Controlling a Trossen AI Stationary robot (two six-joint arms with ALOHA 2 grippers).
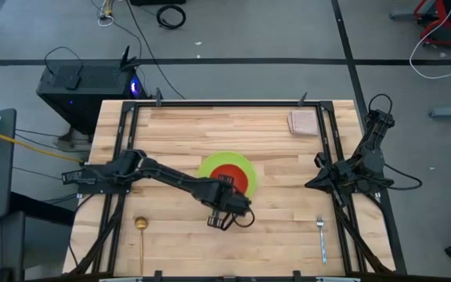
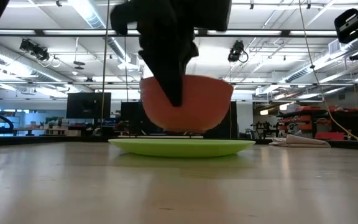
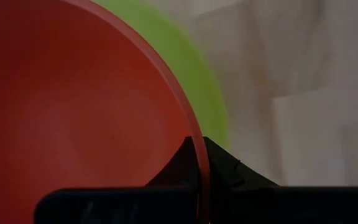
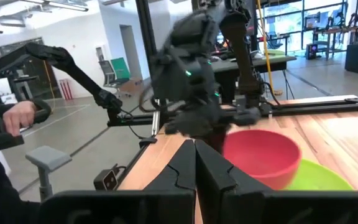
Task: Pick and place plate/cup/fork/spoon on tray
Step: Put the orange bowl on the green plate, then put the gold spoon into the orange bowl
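Observation:
The red-orange cup [image 1: 227, 177] is over the middle of the lime-green plate [image 1: 208, 165], which lies flat mid-table. My left gripper [image 1: 236, 194] is shut on the cup at its near side; it also shows in the low view [image 2: 176, 99]. My right gripper [image 4: 195, 163] is shut and empty, waiting at the table's right edge [image 1: 329, 178]. The golden spoon [image 1: 141, 236] lies near the front left. The silver fork [image 1: 322, 239] lies near the front right. My left gripper holds the cup's rim [image 3: 199, 163] on its near side, one finger [image 3: 171, 173] inside the cup and the other [image 3: 230, 169] outside. The fingers come from above, pointing down. The cup stays upright; in the low view its base [image 2: 190, 132] appears just clear of the plate [image 2: 182, 147].
A pinkish-beige square pad [image 1: 302, 121] lies at the far right of the table. Dark rails [image 1: 124, 141] run along the table's left, right and far sides. A person's hand [image 4: 18, 115] shows beyond the table in the right wrist view. No tray shows in any view.

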